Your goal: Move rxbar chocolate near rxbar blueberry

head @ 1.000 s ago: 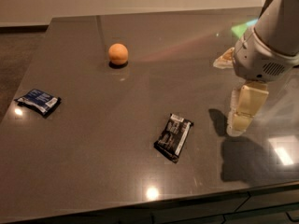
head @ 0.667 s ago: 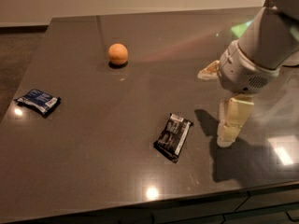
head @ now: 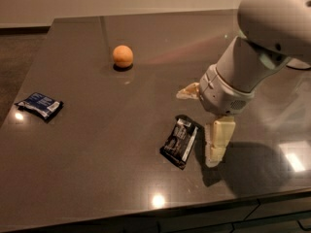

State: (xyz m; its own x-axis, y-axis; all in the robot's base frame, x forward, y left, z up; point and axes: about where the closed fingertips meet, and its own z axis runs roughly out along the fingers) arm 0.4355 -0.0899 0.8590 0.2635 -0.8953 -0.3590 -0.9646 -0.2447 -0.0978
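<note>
**Camera view.** You see the gripper (head: 197,128) hanging low over the dark table (head: 97,178), right of centre. It is carried by a white arm (head: 245,64) that enters from 2 o'clock. Its jaws stand wide apart and hold nothing. One cream finger (head: 218,142) points down to the tabletop, and the other (head: 187,91) splays out at 10 o'clock from it.

The rxbar chocolate (head: 180,142) lies flat on the table just beside the lower finger, at its 9 o'clock. The two do not touch. The rxbar blueberry (head: 40,105) lies flat near the table's left edge, well apart from the rxbar chocolate, at about 9 to 10 o'clock from it. An orange ball (head: 123,56) rests at 11 o'clock from the rxbar chocolate, well apart from both bars.
</note>
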